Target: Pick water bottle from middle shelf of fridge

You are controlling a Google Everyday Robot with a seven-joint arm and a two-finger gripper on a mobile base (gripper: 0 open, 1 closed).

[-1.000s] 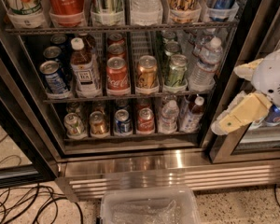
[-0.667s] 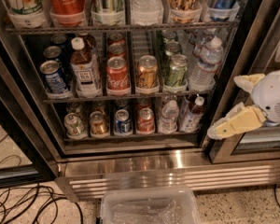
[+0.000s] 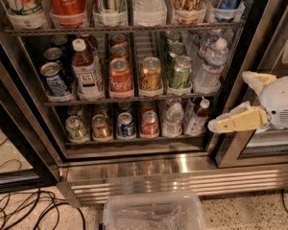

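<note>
Water bottle (image 3: 210, 67): upright, cap up, at right end of middle shelf (image 3: 134, 99), green can (image 3: 180, 72) alongside. End effector (image 3: 228, 101): outside fridge (image 3: 182, 170), fingers spread, empty.

speckled floor (image 3: 249, 211): clear plastic bin (image 3: 151, 199) before fridge (image 3: 182, 176) base, black cables (image 3: 24, 210) left; jaws hover above right

White domed end effector (image 3: 228, 100), cream fingers (image 3: 240, 120), far right.

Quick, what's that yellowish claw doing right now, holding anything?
Gripper: jaws open, holding nothing, to the lower right of the clear ribbed plastic water bottle.
</note>
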